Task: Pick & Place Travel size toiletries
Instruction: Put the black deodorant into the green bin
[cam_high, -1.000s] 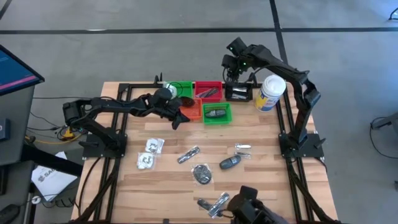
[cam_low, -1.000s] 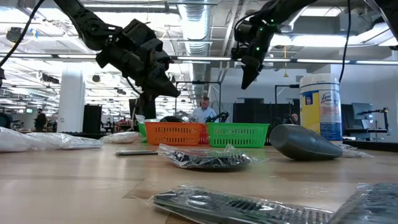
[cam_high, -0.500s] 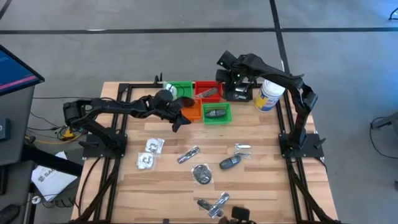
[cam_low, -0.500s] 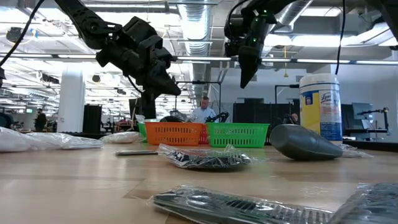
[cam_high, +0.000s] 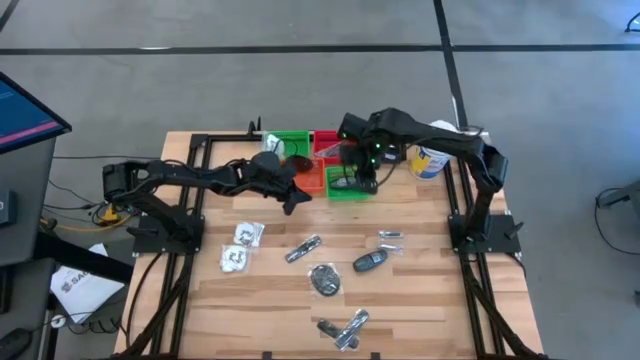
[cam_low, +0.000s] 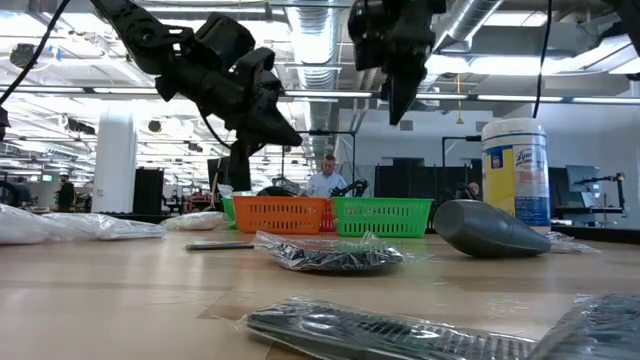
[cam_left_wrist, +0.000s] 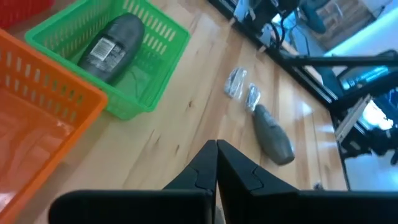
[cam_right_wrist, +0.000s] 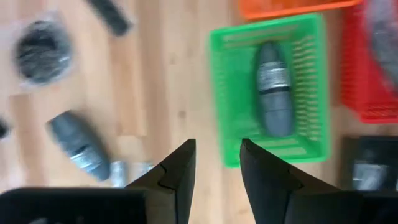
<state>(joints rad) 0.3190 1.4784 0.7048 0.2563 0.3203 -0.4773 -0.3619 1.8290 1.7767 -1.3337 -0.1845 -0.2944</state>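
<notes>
Fingers of right gripper (cam_right_wrist: 216, 163) parted, empty, above green basket (cam_right_wrist: 227, 93); left gripper (cam_left_wrist: 216, 163) clenched, empty. Dark grey oval bottle (cam_high: 370, 262) lies mid-table: prob. rigid, smooth, slippery; grasp across middle.

Wood table (cam_high: 420, 290) holds green, orange, red and black trays (cam_high: 349, 186) at the back, a white canister (cam_high: 433, 160), and scattered toiletries (cam_high: 325, 279) in front.

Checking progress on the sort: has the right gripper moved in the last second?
Yes. The right gripper has swung from beside the tall white canister to over the green tray, empty.
</notes>
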